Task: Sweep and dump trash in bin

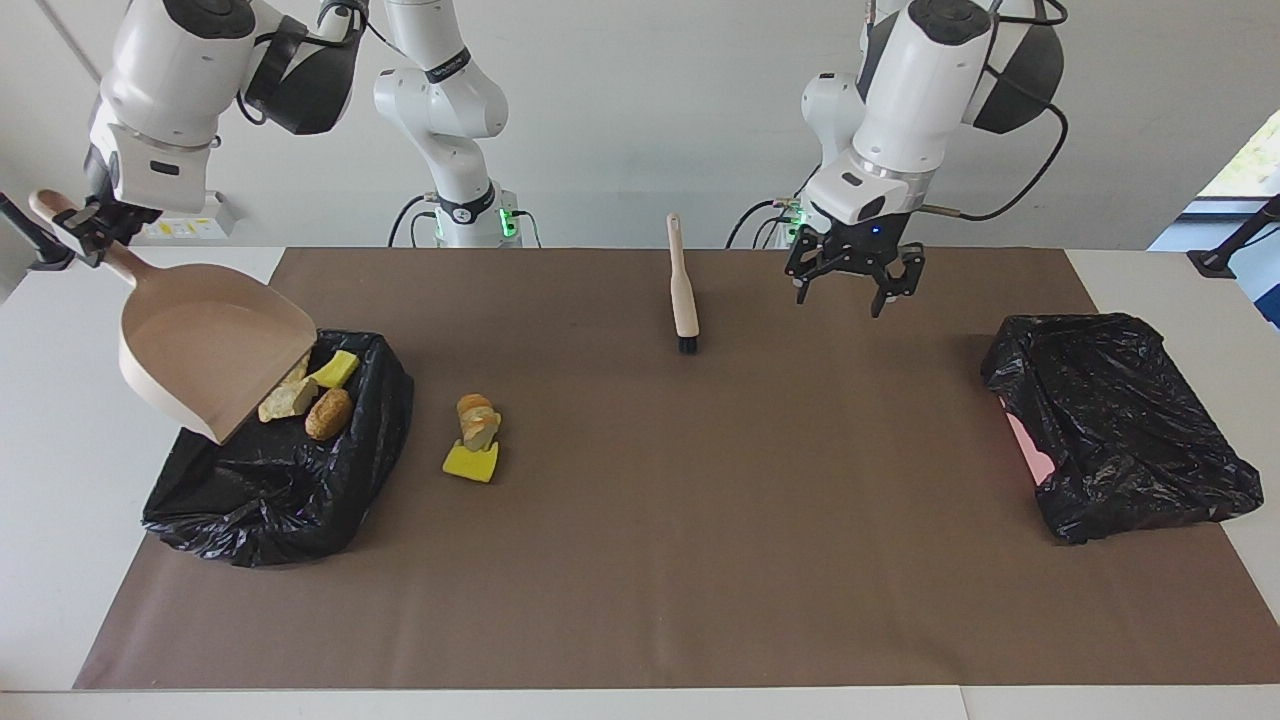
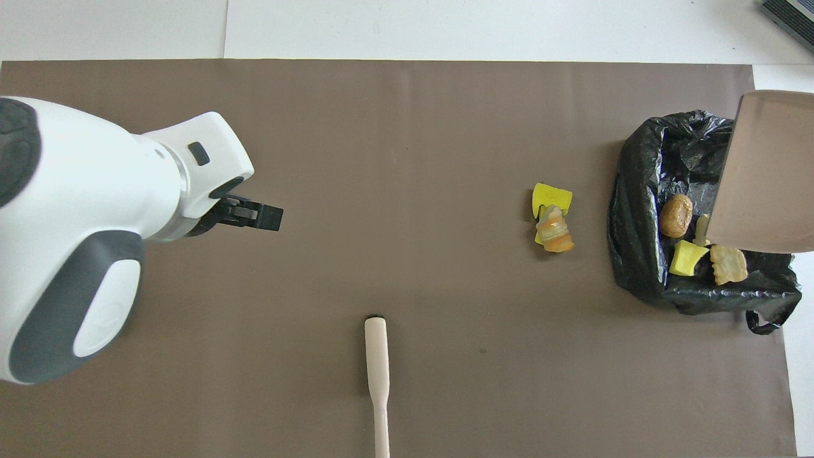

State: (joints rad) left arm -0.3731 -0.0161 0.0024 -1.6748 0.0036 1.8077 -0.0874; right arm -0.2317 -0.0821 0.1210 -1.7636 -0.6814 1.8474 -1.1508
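Right claw (image 1: pixel 88 228): clamped on the handle of the dustpan, up in the air at the right arm's end of the bench; hidden in the overhead view.
Dustpan (image 1: pixel 205 345): pale tan, tilted mouth-down over the bin; its lip hangs just above the lumps; cut off at the edge of the overhead view (image 2: pixel 766 172).
Bin (image 1: pixel 270 480): lined with a crumpled black bag, at the right arm's end of the bench; its walls hidden under the plastic.
Trash in bin (image 1: pixel 328 413): a brown crusty lump, a yellow sponge chunk, a tan piece, and one more partly hidden under the dustpan's lip.
Trash on mat (image 1: pixel 475 435): a bread-like piece lying on a yellow sponge chunk, just beside the bin, toward the bench's middle.
Left claw (image 1: pixel 853 285): fingers spread wide, holding nothing, hanging over bare mat; arm moving.
Brush (image 1: pixel 683 288): pale handle, dark bristles, lying on the mat near the robots' edge; handle end cut off in the overhead view.
Second black bag (image 1: pixel 1115 425): at the left arm's end; something pink shows at its side, hard to make out.
Mat (image 1: pixel 640 560): brown, covering the bench (image 1: pixel 40 500).
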